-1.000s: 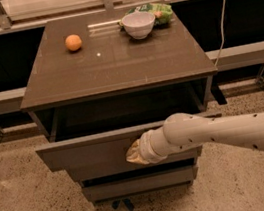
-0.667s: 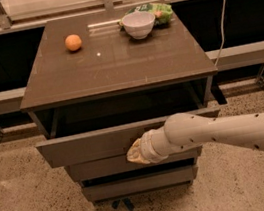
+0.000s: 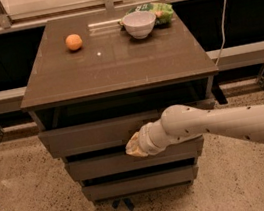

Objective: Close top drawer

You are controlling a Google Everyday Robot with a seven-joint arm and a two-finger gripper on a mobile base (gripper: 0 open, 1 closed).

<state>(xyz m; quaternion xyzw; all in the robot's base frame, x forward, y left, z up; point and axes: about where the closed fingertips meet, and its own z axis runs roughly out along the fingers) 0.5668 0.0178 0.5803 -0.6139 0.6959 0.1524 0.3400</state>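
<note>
— How does the top drawer [image 3: 91,135] look?
— A flat, matte grey-brown panel without a handle, just under the glossy cabinet top [image 3: 114,65] and jutting out slightly.
— Any change?
— It sits further in than a second ago.
— And the arm?
— The smooth white arm [image 3: 227,126] reaches in from the right, with the gripper [image 3: 135,146] at the panel's lower edge. The gripper is closed

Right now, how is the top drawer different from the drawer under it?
The top drawer sticks out, with a dark gap showing behind its front; the middle drawer sits further back and looks shut. The top drawer's front looks wider here than the middle drawer's. The claw is at the top drawer's lower edge, also hiding a bit of the middle drawer. Both are grey-brown, flat and have no handles.
</note>
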